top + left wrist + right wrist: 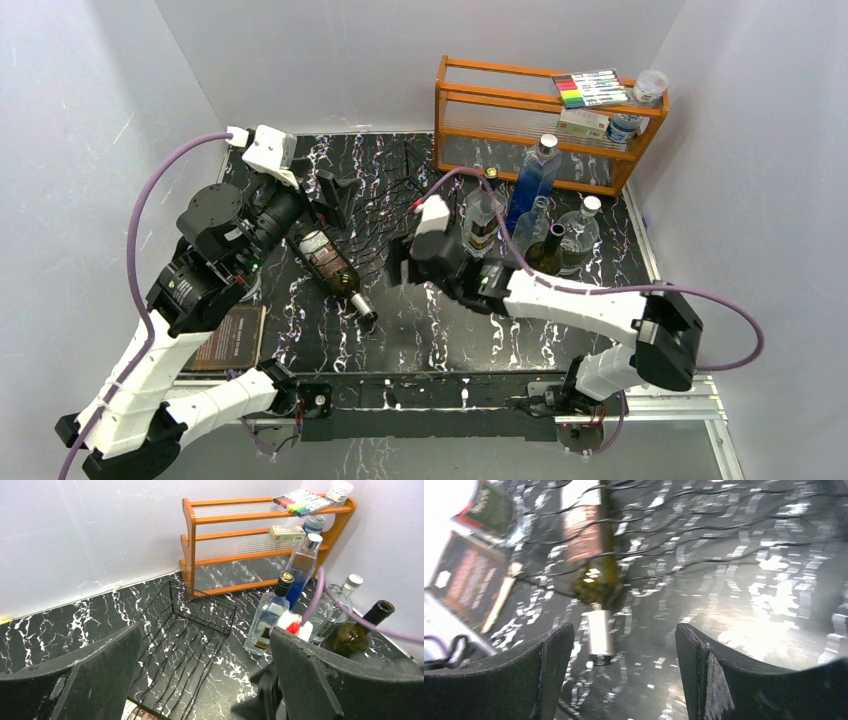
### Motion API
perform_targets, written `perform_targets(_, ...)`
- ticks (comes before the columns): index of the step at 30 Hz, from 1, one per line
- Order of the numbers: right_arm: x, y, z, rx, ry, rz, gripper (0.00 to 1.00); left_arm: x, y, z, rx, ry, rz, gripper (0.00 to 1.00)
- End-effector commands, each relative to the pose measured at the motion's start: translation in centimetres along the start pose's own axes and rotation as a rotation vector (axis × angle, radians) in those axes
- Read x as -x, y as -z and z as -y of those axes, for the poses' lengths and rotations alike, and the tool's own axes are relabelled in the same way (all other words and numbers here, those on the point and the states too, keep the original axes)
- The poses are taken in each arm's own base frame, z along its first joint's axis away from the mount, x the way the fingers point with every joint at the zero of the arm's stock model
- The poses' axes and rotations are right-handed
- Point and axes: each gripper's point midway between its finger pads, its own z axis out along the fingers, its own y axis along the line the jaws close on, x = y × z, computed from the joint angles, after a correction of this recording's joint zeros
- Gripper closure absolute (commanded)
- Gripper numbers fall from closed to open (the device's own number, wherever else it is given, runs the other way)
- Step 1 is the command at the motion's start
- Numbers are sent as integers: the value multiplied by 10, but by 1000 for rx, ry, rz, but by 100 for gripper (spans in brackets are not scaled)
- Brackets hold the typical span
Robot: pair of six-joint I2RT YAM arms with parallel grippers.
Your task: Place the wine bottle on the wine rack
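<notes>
The wine bottle [328,262], dark green with a brown label and a silver-capped neck, lies on its side at the near left edge of the black wire wine rack [385,210], neck toward the front. In the right wrist view the rack's wires [704,535] cross the bottle [586,535]. My left gripper [335,198] is open and empty just behind the bottle's base; its view looks over the rack [185,630], with a corner of the label [137,712] below. My right gripper [400,268] is open and empty to the right of the neck [599,635].
An orange wooden shelf [540,125] with markers and small jars stands at the back right. Several upright bottles stand in front of it: a clear one [480,215], a blue one [535,180], a dark green one [548,252]. A brown card [232,338] lies front left.
</notes>
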Motion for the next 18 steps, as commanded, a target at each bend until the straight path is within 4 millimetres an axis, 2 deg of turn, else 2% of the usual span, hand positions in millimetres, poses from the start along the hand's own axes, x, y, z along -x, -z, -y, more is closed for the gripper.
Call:
perform_targets(1, 63, 30, 79, -258, -11, 54, 17, 19, 11, 8, -60, -1, 58, 2)
perform_targets(3, 92, 44, 98, -297, -33, 102, 17, 16, 11, 11, -76, 0, 57, 2)
perform_targets(7, 137, 70, 117, -350, -37, 186, 17, 6, 10, 15, -101, 3, 48, 2)
perform_targets(12, 166, 85, 148, -495, -64, 212, 17, -13, 4, 20, -126, 7, 14, 2)
perform_targets(18, 186, 82, 173, -581, -95, 225, 18, -43, -6, 24, -132, 37, -58, 2)
